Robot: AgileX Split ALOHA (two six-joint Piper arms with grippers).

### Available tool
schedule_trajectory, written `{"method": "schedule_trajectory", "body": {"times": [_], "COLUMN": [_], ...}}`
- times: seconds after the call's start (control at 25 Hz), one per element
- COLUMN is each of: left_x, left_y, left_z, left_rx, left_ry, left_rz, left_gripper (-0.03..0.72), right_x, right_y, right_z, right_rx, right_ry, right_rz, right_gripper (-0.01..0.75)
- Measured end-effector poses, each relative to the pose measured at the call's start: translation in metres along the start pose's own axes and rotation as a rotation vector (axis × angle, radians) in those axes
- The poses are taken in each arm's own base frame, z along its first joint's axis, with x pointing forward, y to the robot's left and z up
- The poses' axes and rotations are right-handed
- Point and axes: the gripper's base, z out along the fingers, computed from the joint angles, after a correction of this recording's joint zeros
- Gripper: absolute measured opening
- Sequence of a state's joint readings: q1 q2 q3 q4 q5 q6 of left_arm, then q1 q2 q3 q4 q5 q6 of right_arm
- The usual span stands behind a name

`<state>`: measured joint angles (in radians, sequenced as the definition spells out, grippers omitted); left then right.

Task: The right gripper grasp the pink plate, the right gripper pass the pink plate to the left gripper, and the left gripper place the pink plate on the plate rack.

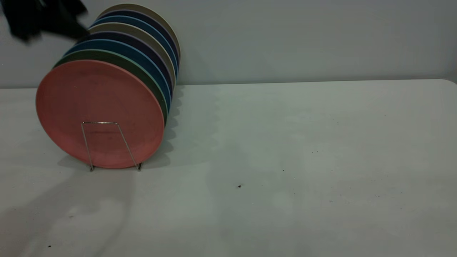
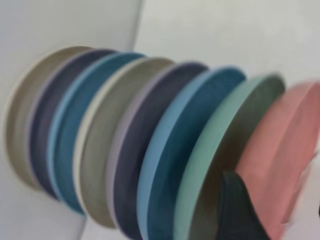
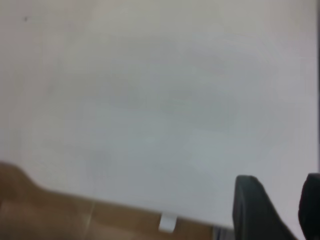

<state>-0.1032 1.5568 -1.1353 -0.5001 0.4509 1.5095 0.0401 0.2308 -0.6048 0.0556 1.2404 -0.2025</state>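
The white tabletop (image 1: 285,160) is bare over most of its width in the exterior view, with everything of the task gathered at its left end. There a row of plates stands on edge, one behind the other: beige, dark navy and blue plates toward the back, then the green plate (image 1: 117,59), and at the very front the pink plate (image 1: 100,112). The pink plate stands nearly upright, its lower edge down at the tabletop and its face crossed by the front trapezoid loop of the plate rack (image 1: 107,142), whose thin wire feet rest just below the plate's rim. It leans close against the green plate behind it.

Judged from this, the task looks essentially finished: the pink plate sits in the rack and nothing holds it. What seems to be left is only for the arms to clear away.

The left gripper (image 1: 46,18) hangs above and behind the rack's left side, apart from the pink plate. In the left wrist view one dark jaw shows beside the pink plate's rim and the other only as a sliver at the edge, so the jaws look spread and empty.

The right gripper (image 3: 280,210) is out of the exterior view; its own wrist view shows two dark jaws with a gap between them, holding nothing, over the tabletop's edge and well away from the plates.
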Motion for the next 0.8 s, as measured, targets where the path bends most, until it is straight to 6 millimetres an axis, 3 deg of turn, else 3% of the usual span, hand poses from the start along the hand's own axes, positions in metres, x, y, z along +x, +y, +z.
{"method": "schedule_trajectory", "body": {"times": [0.08,0.2,0.48,0.64,0.8], "left_x": [-0.011,-0.022,-0.007,0.003,0.017], "left_y": [-0.003,-0.019,-0.077,-0.091,-0.114], "left_z": [-0.035,-0.092,-0.192,-0.224,-0.228], "left_rx": [-0.017,-0.009,0.022,-0.121,-0.172], "left_ry": [-0.035,-0.049,0.176,0.212,0.221], "left_rz": [-0.125,-0.266,-0.614,-0.792,-0.939], "left_gripper": [0.431,0.431,0.431,0.431,0.452], "right_x": [0.01,0.014,0.013,0.013,0.013], "right_y": [0.001,0.002,0.001,0.001,0.002], "right_z": [0.015,0.02,0.031,0.031,0.031], "right_rx": [-0.013,-0.015,-0.021,-0.049,-0.063], "right_ry": [0.063,0.077,0.023,0.019,0.017], "right_rz": [0.007,0.027,0.041,0.016,0.006], "right_gripper": [0.243,0.243,0.243,0.283,0.392]}}
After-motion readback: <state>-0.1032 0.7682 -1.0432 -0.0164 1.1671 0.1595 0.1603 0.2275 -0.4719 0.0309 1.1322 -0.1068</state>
